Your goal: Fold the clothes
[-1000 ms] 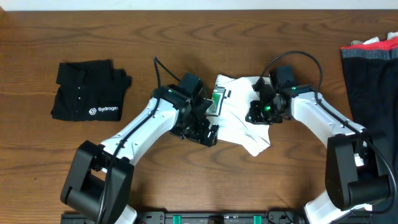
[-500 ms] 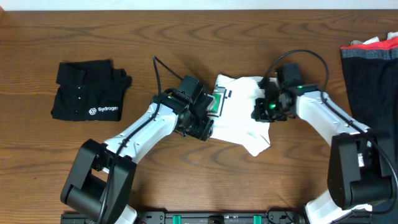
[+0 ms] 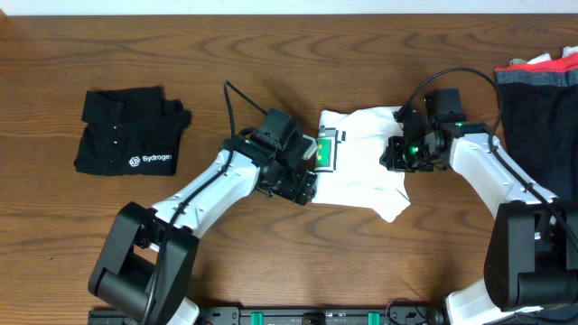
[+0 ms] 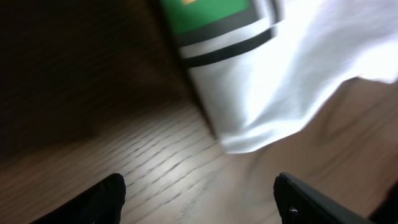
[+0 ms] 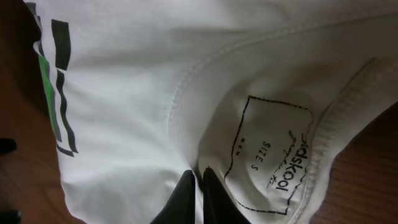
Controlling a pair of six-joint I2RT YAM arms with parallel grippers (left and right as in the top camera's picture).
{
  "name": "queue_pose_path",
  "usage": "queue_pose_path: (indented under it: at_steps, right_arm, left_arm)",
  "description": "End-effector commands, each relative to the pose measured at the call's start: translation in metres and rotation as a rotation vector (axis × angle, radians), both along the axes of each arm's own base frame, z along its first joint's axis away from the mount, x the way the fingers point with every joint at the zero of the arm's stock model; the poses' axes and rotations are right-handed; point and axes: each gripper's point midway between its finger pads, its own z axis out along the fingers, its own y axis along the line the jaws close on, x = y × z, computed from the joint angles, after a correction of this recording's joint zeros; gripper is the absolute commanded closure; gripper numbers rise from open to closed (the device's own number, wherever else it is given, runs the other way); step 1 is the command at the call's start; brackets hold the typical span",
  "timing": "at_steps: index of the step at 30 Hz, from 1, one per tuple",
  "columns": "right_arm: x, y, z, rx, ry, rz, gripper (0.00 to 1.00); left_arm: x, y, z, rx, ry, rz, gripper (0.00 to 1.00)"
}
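White short-sleeved fabric T-shirt w/ green logo patch lies crumpled at frame centre, partly folded; right gripper pinched shut on it nr collar, left gripper jaws apart, empty, at its left edge; black folded shirt upper left looks done.

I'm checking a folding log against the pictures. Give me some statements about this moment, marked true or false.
1. The right hand is closed on the white T-shirt beside its neck label. True.
2. The left hand grips the T-shirt's edge. False: its fingers stand apart over bare table, with the shirt ahead of them.
3. The black folded shirt lies on the right arm's side. False: it lies on the left arm's side.
4. The neck label reads size S. True.
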Motion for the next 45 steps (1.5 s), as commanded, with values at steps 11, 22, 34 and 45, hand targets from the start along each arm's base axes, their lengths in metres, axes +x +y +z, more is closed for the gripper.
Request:
queue_pose_path:
  at_steps: [11, 22, 34, 45]
  right_arm:
    - [-0.002, 0.000, 0.005, 0.006, -0.010, 0.015, 0.95]
    - [-0.001, -0.014, 0.000, -0.077, -0.010, -0.006, 0.99]
    - [0.008, -0.003, 0.007, -0.011, -0.062, 0.023, 0.55]
    - [0.006, 0.008, 0.007, 0.033, 0.021, -0.114, 0.60]
  left_arm:
    - [-0.012, -0.046, -0.044, -0.046, 0.040, -0.028, 0.24]
    - [-0.030, -0.026, -0.062, 0.034, 0.153, -0.008, 0.90]
    - [-0.043, 0.009, -0.062, 0.115, 0.290, 0.073, 0.52]
    - [0.008, 0.006, 0.026, -0.017, 0.030, 0.133, 0.17]
